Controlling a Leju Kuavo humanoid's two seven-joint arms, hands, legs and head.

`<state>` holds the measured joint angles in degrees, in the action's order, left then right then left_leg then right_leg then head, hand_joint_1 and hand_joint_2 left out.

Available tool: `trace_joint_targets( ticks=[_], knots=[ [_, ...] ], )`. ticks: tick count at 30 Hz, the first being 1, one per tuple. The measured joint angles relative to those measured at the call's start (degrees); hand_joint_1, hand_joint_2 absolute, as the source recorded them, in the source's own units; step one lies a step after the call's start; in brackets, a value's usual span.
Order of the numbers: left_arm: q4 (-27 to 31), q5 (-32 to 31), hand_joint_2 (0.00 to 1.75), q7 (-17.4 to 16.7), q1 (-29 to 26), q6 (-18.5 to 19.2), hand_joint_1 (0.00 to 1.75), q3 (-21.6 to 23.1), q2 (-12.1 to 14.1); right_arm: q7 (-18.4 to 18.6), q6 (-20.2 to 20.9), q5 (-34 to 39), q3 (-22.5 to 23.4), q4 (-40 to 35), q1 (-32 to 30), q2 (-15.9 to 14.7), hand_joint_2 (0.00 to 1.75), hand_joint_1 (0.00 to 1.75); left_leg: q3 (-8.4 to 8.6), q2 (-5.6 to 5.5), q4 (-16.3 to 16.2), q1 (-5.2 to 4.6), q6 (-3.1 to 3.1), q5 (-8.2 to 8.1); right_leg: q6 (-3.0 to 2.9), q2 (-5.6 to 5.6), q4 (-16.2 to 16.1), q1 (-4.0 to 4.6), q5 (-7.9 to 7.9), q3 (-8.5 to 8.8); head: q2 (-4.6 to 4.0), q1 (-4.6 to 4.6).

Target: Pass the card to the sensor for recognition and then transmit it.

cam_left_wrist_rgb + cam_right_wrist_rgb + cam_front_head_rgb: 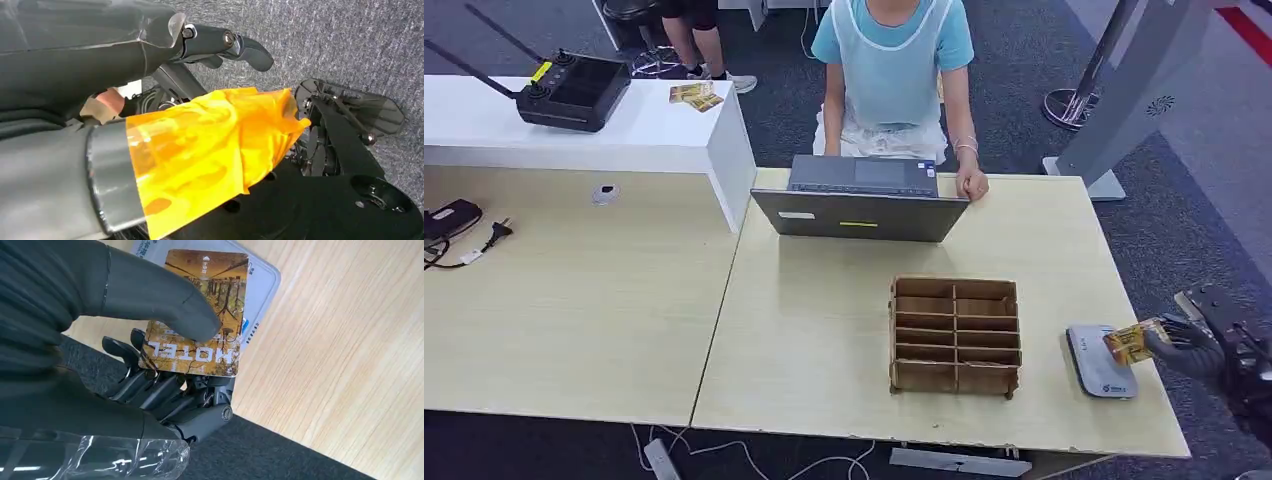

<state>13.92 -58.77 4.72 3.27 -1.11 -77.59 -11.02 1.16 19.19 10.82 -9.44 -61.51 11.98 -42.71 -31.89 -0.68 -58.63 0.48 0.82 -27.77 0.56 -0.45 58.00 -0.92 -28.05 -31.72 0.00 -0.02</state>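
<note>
My right hand (1202,346) reaches in over the table's right edge and pinches a yellow-brown hotel card (1128,343) between thumb and fingers. The card hovers just above the right part of the flat grey sensor pad (1096,364) lying near the table's right front corner. In the right wrist view the card (205,305) has its printed face towards the camera, my thumb (150,290) lies across it, and the sensor (262,282) shows behind it. My left hand (220,42) hangs over grey carpet with nothing in it, its fingers apart.
A wooden compartment box (955,335) stands left of the sensor. An open laptop (860,198) sits at the table's far edge, with a person (894,70) in a blue shirt behind it, one hand on the table. A black antenna device (574,90) and loose cards (696,95) lie on the white counter.
</note>
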Motion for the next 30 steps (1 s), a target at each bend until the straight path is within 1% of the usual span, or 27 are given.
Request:
trace_joint_targets(
  ticks=[8, 22, 27, 30],
  knots=[
    [0.0, -0.1, 0.00, 0.0, 0.0, 0.0, 0.00, 0.0, 0.0, 0.0, 0.0, -2.4, 0.5, 0.7, -0.6, 1.0, 1.75, 1.75, 0.01, 0.02, 0.0, 0.00, 0.00, 0.00, 0.00, 0.03, 0.0, 0.00, 0.00, 0.00, 0.00, -0.02],
    [0.0, -0.4, 0.00, 0.0, 0.0, 0.0, 0.00, 0.0, 0.0, 0.0, -0.1, -4.2, 0.5, 1.2, -1.3, 2.8, 1.75, 1.75, 0.00, 0.01, 0.0, 0.00, 0.00, 0.00, 0.00, 0.02, 0.0, 0.00, 0.00, 0.00, 0.00, 0.00],
    [0.0, -0.4, 0.00, 0.0, 0.0, 0.0, 0.00, 0.0, 0.0, 0.2, -1.7, -6.3, 0.5, 1.3, -1.2, 3.3, 1.75, 1.75, 0.00, 0.01, 0.0, 0.00, 0.00, 0.00, 0.00, 0.02, 0.0, 0.00, 0.00, 0.01, 0.00, -0.02],
    [0.0, -0.4, 0.00, -0.1, 0.0, 0.0, 0.00, 0.0, 0.0, 0.8, -3.4, -8.6, 0.4, 1.3, -1.2, 3.7, 1.75, 1.75, 0.00, 0.01, 0.0, 0.00, 0.00, 0.00, 0.00, 0.01, 0.0, 0.00, 0.00, 0.01, 0.00, 0.00]
  ],
)
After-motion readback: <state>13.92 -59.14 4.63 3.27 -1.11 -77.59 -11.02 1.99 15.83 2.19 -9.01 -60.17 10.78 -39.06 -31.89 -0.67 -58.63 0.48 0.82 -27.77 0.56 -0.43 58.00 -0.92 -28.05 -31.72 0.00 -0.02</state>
